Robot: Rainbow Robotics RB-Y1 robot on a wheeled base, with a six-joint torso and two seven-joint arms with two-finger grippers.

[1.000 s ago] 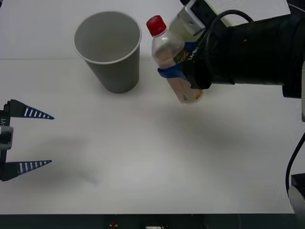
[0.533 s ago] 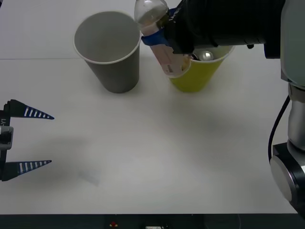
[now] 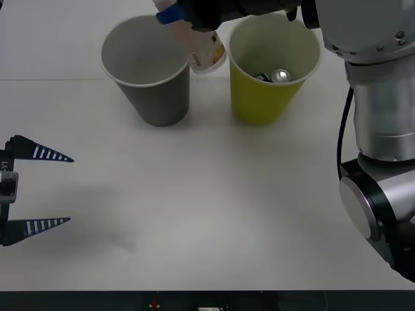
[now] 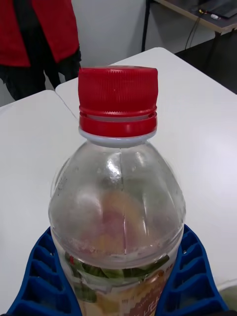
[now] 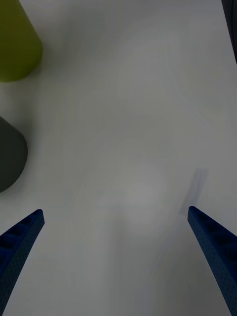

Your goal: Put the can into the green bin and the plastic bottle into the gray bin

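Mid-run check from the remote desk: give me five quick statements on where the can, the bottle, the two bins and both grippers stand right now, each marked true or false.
1. The can lies inside the green bin. True.
2. The plastic bottle is already at the bottom of the gray bin. False: it is held in the air, tilted, by the gray bin's far right rim, between the two bins.
3. The right gripper is shut on the plastic bottle. True: its blue fingers cradle the bottle's body.
4. The left gripper holds the can. False: it is open, holding nothing, low at the table's left side.
5. The gray bin lies tipped over. False: it stands upright beside the green bin.
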